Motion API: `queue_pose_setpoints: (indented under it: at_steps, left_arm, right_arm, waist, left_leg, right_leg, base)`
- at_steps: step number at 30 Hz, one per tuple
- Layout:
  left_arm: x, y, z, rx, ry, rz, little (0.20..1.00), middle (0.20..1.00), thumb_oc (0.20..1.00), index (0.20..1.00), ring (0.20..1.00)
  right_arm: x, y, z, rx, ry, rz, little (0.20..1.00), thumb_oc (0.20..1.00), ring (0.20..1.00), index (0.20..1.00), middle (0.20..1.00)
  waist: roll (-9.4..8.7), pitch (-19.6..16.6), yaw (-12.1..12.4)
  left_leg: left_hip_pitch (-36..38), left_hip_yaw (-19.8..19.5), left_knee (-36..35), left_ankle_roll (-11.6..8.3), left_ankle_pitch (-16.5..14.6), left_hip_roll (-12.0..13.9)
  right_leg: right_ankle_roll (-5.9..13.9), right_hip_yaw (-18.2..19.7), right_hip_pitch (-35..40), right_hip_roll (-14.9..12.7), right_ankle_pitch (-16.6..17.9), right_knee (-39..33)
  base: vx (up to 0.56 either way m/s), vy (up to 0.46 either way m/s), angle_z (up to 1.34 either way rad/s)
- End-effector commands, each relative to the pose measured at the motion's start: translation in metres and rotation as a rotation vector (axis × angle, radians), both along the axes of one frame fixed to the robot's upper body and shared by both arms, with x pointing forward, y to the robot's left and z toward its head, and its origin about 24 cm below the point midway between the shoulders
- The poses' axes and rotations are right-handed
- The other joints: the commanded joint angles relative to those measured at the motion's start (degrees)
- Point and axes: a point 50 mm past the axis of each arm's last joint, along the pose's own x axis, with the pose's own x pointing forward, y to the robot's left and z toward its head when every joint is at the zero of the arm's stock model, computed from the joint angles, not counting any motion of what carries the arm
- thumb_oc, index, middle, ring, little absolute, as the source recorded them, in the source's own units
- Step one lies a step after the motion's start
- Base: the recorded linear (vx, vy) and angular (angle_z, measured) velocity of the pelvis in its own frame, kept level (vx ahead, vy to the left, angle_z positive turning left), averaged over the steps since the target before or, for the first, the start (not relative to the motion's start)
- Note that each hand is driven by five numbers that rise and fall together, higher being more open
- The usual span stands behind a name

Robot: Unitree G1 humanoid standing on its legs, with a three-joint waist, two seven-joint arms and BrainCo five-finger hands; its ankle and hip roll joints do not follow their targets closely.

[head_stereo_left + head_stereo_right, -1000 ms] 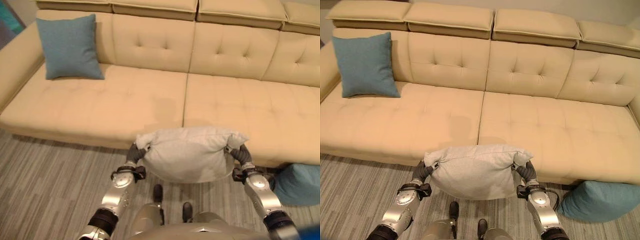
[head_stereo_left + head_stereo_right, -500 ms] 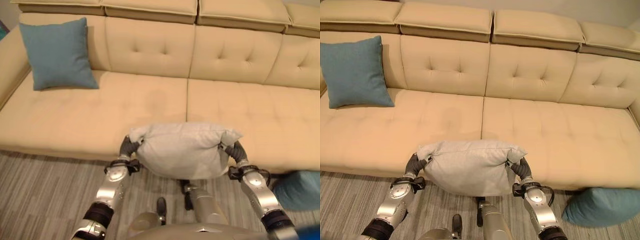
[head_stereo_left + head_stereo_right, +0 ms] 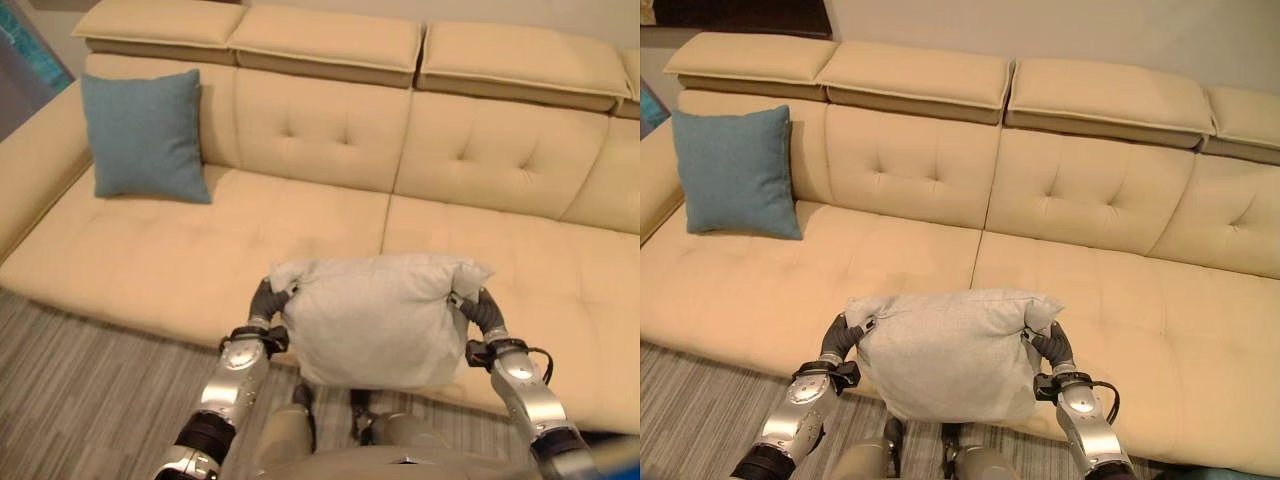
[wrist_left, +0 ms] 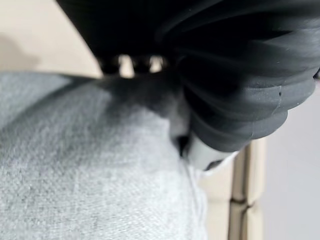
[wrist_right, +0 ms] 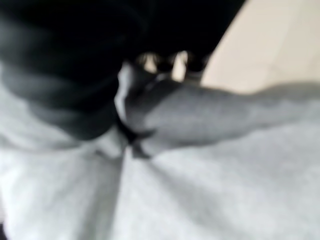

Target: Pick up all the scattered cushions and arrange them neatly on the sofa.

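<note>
Leaning upright at the sofa's (image 3: 760, 290) left end is 1 blue cushion (image 3: 735, 172). Further right, the left robot hand (image 3: 268, 301) and right robot hand (image 3: 476, 309) grip opposite top corners of 1 grey cushion (image 3: 372, 320), held above the seat's front edge.

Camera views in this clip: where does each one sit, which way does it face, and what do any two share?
Left eye view: on the head, looking down at the beige tufted sofa; both arms hold the light grey fabric cushion.
Right eye view: beside it, same scene, with the teal square cushion leaning on the backrest.
Left wrist view: on the left hand, against the cushion.
Right wrist view: on the right hand, likewise.
Shared: the grey cushion appears in all four.
</note>
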Motion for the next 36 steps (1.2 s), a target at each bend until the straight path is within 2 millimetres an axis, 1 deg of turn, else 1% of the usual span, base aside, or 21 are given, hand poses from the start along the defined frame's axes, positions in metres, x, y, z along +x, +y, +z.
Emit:
queue_pose_setpoints:
  at_steps: [1, 4, 5, 7, 8, 9, 11, 12, 13, 15, 16, 17, 19, 22, 27, 29, 30, 31, 33, 35, 36]
  left_arm:
    - [0.016, -0.016, 0.031, -0.032, -0.178, -0.064, 0.200, 0.200, 0.200, 0.200, 0.200]
    - [0.016, -0.017, 0.034, -0.034, -0.184, -0.076, 0.200, 0.200, 0.200, 0.200, 0.200]
    - [0.017, -0.014, 0.035, -0.022, -0.190, -0.076, 0.200, 0.200, 0.200, 0.200, 0.200]
    - [0.017, -0.012, 0.037, -0.020, -0.196, -0.069, 0.200, 0.200, 0.200, 0.200, 0.200]
    - [0.019, -0.007, 0.042, -0.008, -0.218, -0.055, 0.200, 0.200, 0.200, 0.200, 0.200]
    - [0.021, -0.004, 0.045, 0.001, -0.230, -0.052, 0.200, 0.200, 0.200, 0.200, 0.200]
    - [0.023, -0.002, 0.047, 0.004, -0.237, -0.047, 0.200, 0.200, 0.200, 0.200, 0.200]
    - [0.022, -0.001, 0.046, 0.009, -0.236, -0.040, 0.200, 0.200, 0.200, 0.200, 0.200]
    - [0.023, 0.002, 0.047, 0.004, -0.238, -0.022, 0.200, 0.200, 0.200, 0.200, 0.200]
    - [0.023, 0.003, 0.048, 0.008, -0.242, -0.022, 0.200, 0.200, 0.200, 0.200, 0.200]
    - [0.025, 0.003, 0.050, 0.012, -0.249, -0.024, 0.200, 0.200, 0.200, 0.200, 0.200]
    - [0.025, 0.003, 0.050, 0.012, -0.249, -0.024, 0.200, 0.200, 0.200, 0.200, 0.200]
    - [0.025, 0.004, 0.051, 0.016, -0.255, -0.013, 0.200, 0.200, 0.200, 0.200, 0.200]
    - [0.022, 0.006, 0.049, 0.009, -0.247, -0.002, 0.200, 0.200, 0.200, 0.200, 0.200]
    - [0.022, 0.008, 0.051, 0.004, -0.255, 0.011, 0.200, 0.200, 0.200, 0.200, 0.200]
    - [0.029, 0.009, 0.060, 0.020, -0.287, 0.028, 0.200, 0.200, 0.200, 0.200, 0.200]
    - [0.029, 0.009, 0.060, 0.020, -0.288, 0.028, 0.200, 0.200, 0.200, 0.200, 0.200]
    - [0.041, 0.010, 0.079, 0.045, -0.362, 0.042, 0.200, 0.200, 0.200, 0.200, 0.200]
    - [0.047, 0.009, 0.087, 0.051, -0.390, 0.045, 0.200, 0.200, 0.200, 0.200, 0.200]
    - [0.064, 0.007, 0.116, 0.064, -0.495, 0.063, 0.200, 0.200, 0.200, 0.200, 0.200]
    - [0.077, 0.005, 0.139, 0.077, -0.574, 0.074, 0.200, 0.200, 0.200, 0.200, 0.200]
  right_arm:
    - [0.024, -0.002, 0.045, 0.000, -0.244, 0.018, 0.200, 0.200, 0.200, 0.200, 0.200]
    - [0.026, -0.001, 0.047, 0.002, -0.253, 0.022, 0.200, 0.200, 0.200, 0.200, 0.200]
    - [0.029, 0.002, 0.050, -0.006, -0.266, 0.033, 0.200, 0.200, 0.200, 0.200, 0.200]
    - [0.031, 0.005, 0.053, -0.011, -0.275, 0.045, 0.200, 0.200, 0.200, 0.200, 0.200]
    - [0.038, 0.012, 0.058, -0.004, -0.296, 0.069, 0.200, 0.200, 0.200, 0.200, 0.200]
    - [0.041, 0.016, 0.060, 0.001, -0.307, 0.079, 0.200, 0.200, 0.200, 0.200, 0.200]
    - [0.042, 0.018, 0.060, 0.009, -0.305, 0.083, 0.200, 0.200, 0.200, 0.200, 0.200]
    - [0.043, 0.019, 0.059, 0.007, -0.303, 0.083, 0.200, 0.200, 0.200, 0.200, 0.200]
    - [0.045, 0.020, 0.060, -0.001, -0.305, 0.085, 0.200, 0.200, 0.200, 0.200, 0.200]
    - [0.046, 0.020, 0.061, -0.006, -0.307, 0.083, 0.200, 0.200, 0.200, 0.200, 0.200]
    - [0.046, 0.017, 0.062, -0.007, -0.310, 0.081, 0.200, 0.200, 0.200, 0.200, 0.200]
    - [0.046, 0.017, 0.062, -0.007, -0.310, 0.081, 0.200, 0.200, 0.200, 0.200, 0.200]
    - [0.045, 0.016, 0.061, -0.009, -0.306, 0.076, 0.200, 0.200, 0.200, 0.200, 0.200]
    - [0.043, 0.014, 0.059, -0.011, -0.299, 0.076, 0.200, 0.200, 0.200, 0.200, 0.200]
    - [0.041, 0.003, 0.065, -0.028, -0.315, 0.047, 0.200, 0.200, 0.200, 0.200, 0.200]
    - [0.048, 0.001, 0.076, -0.041, -0.360, 0.032, 0.200, 0.200, 0.200, 0.200, 0.200]
    - [0.048, 0.001, 0.076, -0.041, -0.360, 0.032, 0.200, 0.200, 0.200, 0.200, 0.200]
    - [0.061, 0.006, 0.097, -0.046, -0.438, 0.041, 0.200, 0.200, 0.200, 0.200, 0.200]
    - [0.067, 0.008, 0.103, -0.045, -0.461, 0.047, 0.200, 0.200, 0.200, 0.200, 0.200]
    - [0.083, 0.018, 0.133, -0.047, -0.567, 0.063, 0.200, 0.200, 0.200, 0.200, 0.200]
    - [0.095, 0.024, 0.155, -0.052, -0.635, 0.072, 0.200, 0.200, 0.200, 0.200, 0.200]
  waist:
    - [1.67, -2.81, 0.15]
    - [1.46, -2.81, 0.45]
    - [1.44, -2.84, 0.96]
    - [1.42, -2.52, 1.32]
    - [1.37, -1.65, 1.79]
    - [1.34, -1.19, 1.99]
    - [1.33, -1.07, 2.05]
    - [1.46, -1.21, 2.29]
    - [1.65, -1.58, 3.03]
    - [1.70, -1.64, 2.90]
    - [1.14, -1.57, 2.28]
    - [1.14, -1.56, 2.27]
    - [0.30, -2.11, 2.63]
    - [0.13, -2.76, 2.45]
    - [0.57, -3.17, 2.11]
    - [1.04, -3.02, 2.07]
    - [1.04, -3.00, 2.05]
    - [1.36, -2.28, 2.17]
    - [1.45, -2.02, 2.13]
    - [1.71, -1.17, 2.36]
    - [1.89, -0.58, 2.39]
  left_leg:
    - [2.07, 0.26, 1.50, 0.29, 3.47, -0.85]
    - [2.45, 0.87, 1.68, 0.84, 2.88, -1.29]
    - [3.11, 1.74, 1.25, 1.94, 2.09, -1.55]
    - [3.37, 2.55, 1.10, 2.34, 1.89, -1.51]
    - [3.53, 4.16, 1.21, 3.10, 1.22, -1.51]
    - [3.48, 4.65, 1.45, 3.31, 1.04, -1.39]
    - [3.38, 4.45, 1.51, 3.55, 0.68, -1.55]
    - [3.54, 4.55, 1.54, 3.64, 0.29, -1.42]
    - [3.58, 5.31, 1.73, 3.30, -0.51, -0.67]
    - [3.64, 5.18, 1.91, 3.20, -0.83, -0.58]
    - [3.79, 4.88, 2.51, 2.97, -1.44, -1.04]
    - [3.80, 4.88, 2.51, 2.97, -1.45, -1.04]
    - [4.02, 5.56, 2.71, 2.38, -2.04, -0.88]
    - [4.55, 5.38, 1.76, 2.05, -1.55, -0.59]
    - [5.00, 4.42, -0.19, 1.28, -0.68, -0.11]
    - [4.75, 3.85, -1.25, 0.96, -0.08, 0.24]
    - [4.76, 3.82, -1.28, 0.96, -0.06, 0.24]
    - [3.99, 3.41, -1.74, 0.78, 0.51, 0.48]
    - [3.47, 3.32, -1.88, 0.73, 0.72, 0.54]
    - [2.03, 2.89, -2.22, 0.63, 1.35, 0.73]
    - [0.83, 2.60, -2.52, 0.60, 1.90, 0.91]
  right_leg:
    - [6.80, 0.82, 0.07, -3.82, -5.03, 4.73]
    - [7.06, 1.47, -0.25, -4.50, -5.56, 5.97]
    - [7.71, 1.88, -0.90, -5.16, -6.09, 8.49]
    - [8.20, 2.28, -1.87, -5.35, -6.25, 10.55]
    - [9.50, 2.28, -4.65, -6.03, -5.92, 13.78]
    - [9.95, 2.70, -6.08, -6.14, -5.75, 15.44]
    - [10.03, 3.85, -6.59, -6.62, -5.78, 15.72]
    - [10.08, 3.03, -6.30, -8.19, -5.16, 14.58]
    - [10.51, -0.01, -6.01, -11.34, -3.32, 12.17]
    - [10.74, -0.28, -6.03, -12.06, -2.34, 10.92]
    - [11.35, 0.99, -6.00, -12.87, -0.61, 8.47]
    - [11.35, 0.98, -5.99, -12.87, -0.61, 8.47]
    - [12.43, -1.44, -4.58, -14.46, 1.03, 4.95]
    - [12.46, -0.95, -3.94, -13.81, 1.02, 3.88]
    - [11.99, -2.60, -2.86, -13.19, -0.04, 2.61]
    - [11.67, -3.31, -2.88, -12.80, -0.44, 1.93]
    - [11.67, -3.33, -2.87, -12.80, -0.44, 1.93]
    - [11.50, -3.52, -3.56, -12.50, -0.50, 1.80]
    - [11.44, -3.55, -4.05, -12.42, -0.50, 1.79]
    - [11.22, -3.39, -5.87, -12.16, -0.39, 2.16]
    - [11.06, -3.27, -7.56, -12.06, -0.31, 2.64]
  base:
    - [0.09, 0.171, -0.48]
    - [0.06, 0.153, -0.27]
    - [0.07, 0.267, -0.28]
    - [-0.01, 0.189, -0.46]
    - [-0.08, 0.162, -0.71]
    - [-0.08, 0.210, -0.94]
    - [0.00, 0.072, -0.63]
    - [0.03, -0.031, -0.09]
    - [0.04, -0.047, -0.21]
    - [0.04, -0.041, -0.35]
    - [0.05, -0.012, -0.22]
    - [0.06, -0.029, 0.00]
    - [0.05, -0.067, 0.19]
    - [0.08, -0.072, -0.01]
    - [0.07, -0.086, 0.06]
    - [0.03, -0.058, 0.13]
    - [-0.02, -0.059, 0.15]
    - [-0.05, -0.045, 0.16]
    - [-0.05, -0.031, 0.11]
    - [-0.08, -0.024, 0.04]
    - [-0.10, -0.017, 0.03]
